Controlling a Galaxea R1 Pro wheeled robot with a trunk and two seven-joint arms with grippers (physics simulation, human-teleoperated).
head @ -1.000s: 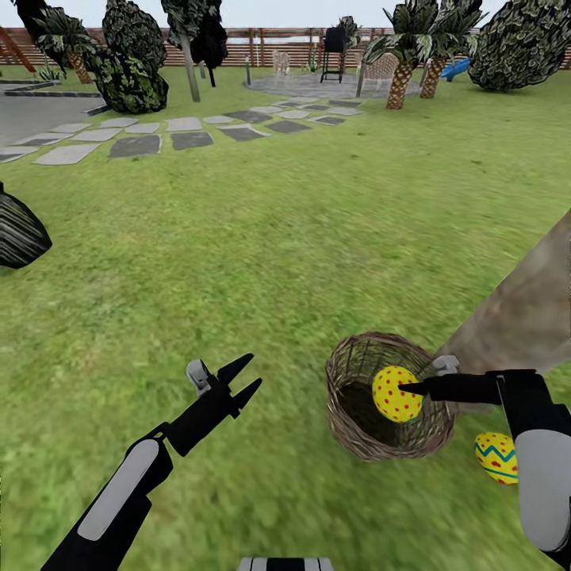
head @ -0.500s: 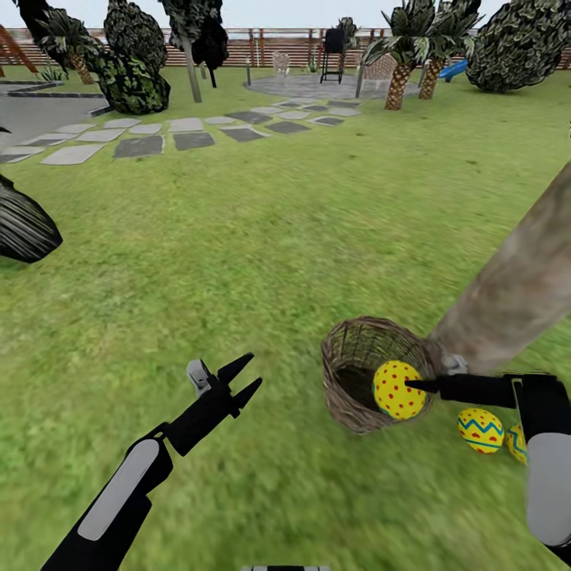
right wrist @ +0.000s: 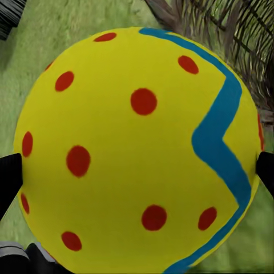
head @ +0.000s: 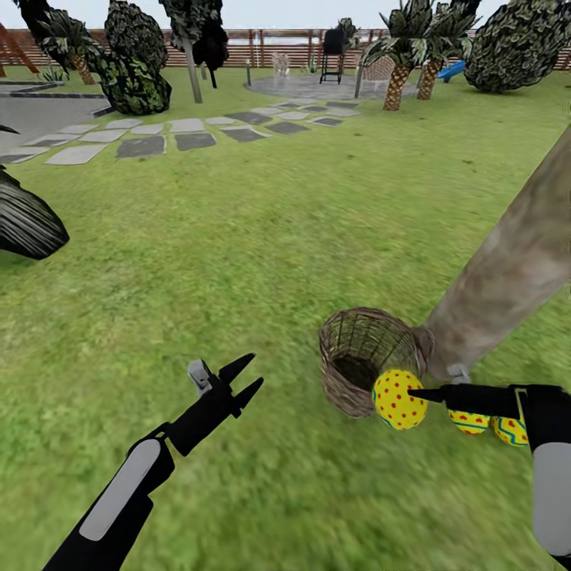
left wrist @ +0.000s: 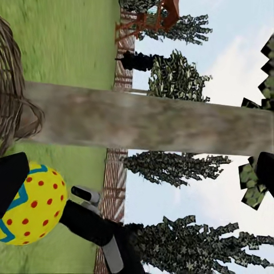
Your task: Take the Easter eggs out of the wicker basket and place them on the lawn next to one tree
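Observation:
My right gripper [head: 409, 394] is shut on a yellow red-dotted Easter egg [head: 398, 399], held just outside the near rim of the wicker basket [head: 361, 354]. The basket stands on the lawn [head: 262, 238] beside the tree trunk [head: 507, 270], and its inside looks empty. Two more eggs [head: 468, 422] [head: 510, 431] lie on the grass at the trunk's foot, partly behind my right arm. In the right wrist view the held egg [right wrist: 137, 148] sits between the dark fingertips [right wrist: 8, 180]. The left wrist view shows that egg [left wrist: 31, 202] and the trunk [left wrist: 142, 120]. My left gripper [head: 244, 379] hovers open over the grass.
Grey stepping stones [head: 143, 145] run across the far lawn toward a paved circle. Dark bushes [head: 131, 83] and palms [head: 396, 71] stand before the wooden fence [head: 262, 44]. A dark striped object [head: 24, 222] sits at the left edge.
The right gripper has carried the egg out of the basket, over its near rim toward the trunk's foot. The view has shifted, bringing the tree and two lying eggs further in. The left arm is unchanged.

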